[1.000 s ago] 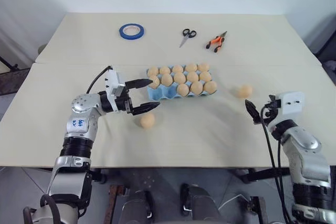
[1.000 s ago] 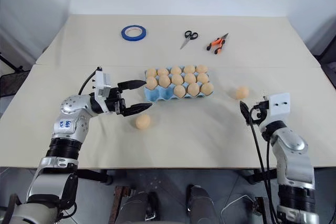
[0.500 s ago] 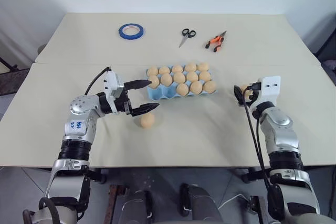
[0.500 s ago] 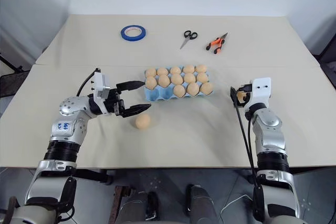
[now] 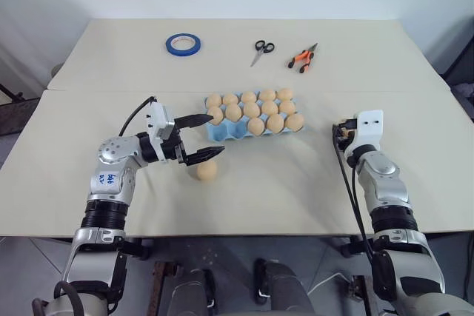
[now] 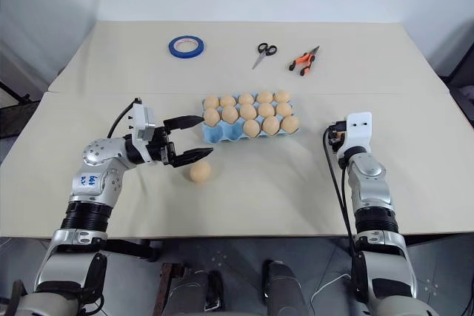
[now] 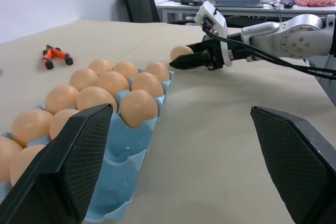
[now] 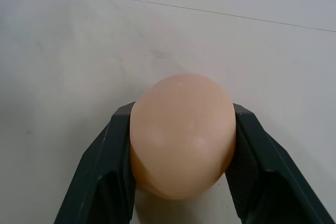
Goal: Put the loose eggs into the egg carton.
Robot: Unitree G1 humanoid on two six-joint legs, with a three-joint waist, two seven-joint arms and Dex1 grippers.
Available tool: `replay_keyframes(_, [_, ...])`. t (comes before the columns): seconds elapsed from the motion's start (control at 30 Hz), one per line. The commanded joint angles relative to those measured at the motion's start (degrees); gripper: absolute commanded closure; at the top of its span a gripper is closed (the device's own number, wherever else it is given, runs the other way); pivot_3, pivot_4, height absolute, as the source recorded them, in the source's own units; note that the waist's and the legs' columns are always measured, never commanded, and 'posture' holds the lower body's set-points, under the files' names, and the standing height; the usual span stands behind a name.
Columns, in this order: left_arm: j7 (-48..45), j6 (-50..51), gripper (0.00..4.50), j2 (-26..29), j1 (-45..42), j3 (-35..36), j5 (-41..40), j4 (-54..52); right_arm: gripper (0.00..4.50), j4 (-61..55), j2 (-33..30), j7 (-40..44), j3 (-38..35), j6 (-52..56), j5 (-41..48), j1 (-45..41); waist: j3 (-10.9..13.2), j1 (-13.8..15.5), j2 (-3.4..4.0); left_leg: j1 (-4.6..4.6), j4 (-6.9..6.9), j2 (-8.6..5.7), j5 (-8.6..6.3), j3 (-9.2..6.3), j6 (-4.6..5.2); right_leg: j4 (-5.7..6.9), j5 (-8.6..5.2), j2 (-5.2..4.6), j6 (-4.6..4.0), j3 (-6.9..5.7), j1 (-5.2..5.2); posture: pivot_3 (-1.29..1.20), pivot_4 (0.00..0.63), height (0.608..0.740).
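Having just closed on the smooth tan oval egg, the right gripper fingers can now carry it to the light blue moulded carton; left gripper fingers gape wide.

Head pair looking steeply down over the tabletop; wrist views low, close; all but the right wrist view sharing the egg carton area.

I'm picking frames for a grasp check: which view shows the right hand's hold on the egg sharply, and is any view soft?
Right wrist view: egg sharp between the right hand's fingers, lit evenly. Left wrist view: its own fingers look sharp, carton clear. Head views: soft shadows, no glare.
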Motion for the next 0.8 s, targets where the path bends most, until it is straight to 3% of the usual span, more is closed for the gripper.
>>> replay_keyframes(0.03, [0.3, -0.4, 0.0, 0.4, -0.3, 1.0, -0.8, -2.1, 2.7, -8.1, 0.7, 0.8, -0.2, 2.0, 2.1, -1.8, 0.0, -0.2, 0.0, 0.0, 0.0, 0.0, 0.0, 0.0, 0.0, 0.0, 0.0, 0.0, 0.0, 0.01, 0.0, 0.0, 0.15, 0.74])
replay_keyframes(0.37, [1.2, -1.4, 0.0, 1.1, -1.5, 2.0, -0.2, 0.9, 2.71, -30.6, 8.5, 7.0, 10.9, 23.1, 7.5, -4.9, 0.0, -1.1, 0.02, 0.01, -0.02, 0.17, -0.04, -0.09, 0.08, 0.12, -0.06, 0.0, -0.12, 0.05, -0.03, 0.0, 0.15, 0.74])
replay_keyframes(0.6, [1.8, -1.9, 0.0, 3.4, -1.4, 3.5, -0.3, 2.1, 2.71, -30.9, 15.2, 7.4, 18.6, 24.7, 5.1, -9.0, 0.0, -1.0, 0.02, -0.02, -0.02, 0.11, -0.07, -0.09, 0.12, 0.1, -0.07, -0.01, -0.13, -0.04, -0.06, 0.0, 0.15, 0.74])
replay_keyframes(0.8, [2.4, -2.3, 0.0, 5.5, -0.6, 5.1, -0.2, 2.3, 2.71, -27.6, 17.1, 8.9, 21.7, 23.9, 3.3, -9.4, 0.0, -1.0, 0.01, -0.09, -0.06, 0.13, -0.09, -0.08, 0.06, 0.04, -0.07, 0.01, -0.13, -0.07, -0.11, 0.0, 0.15, 0.74])
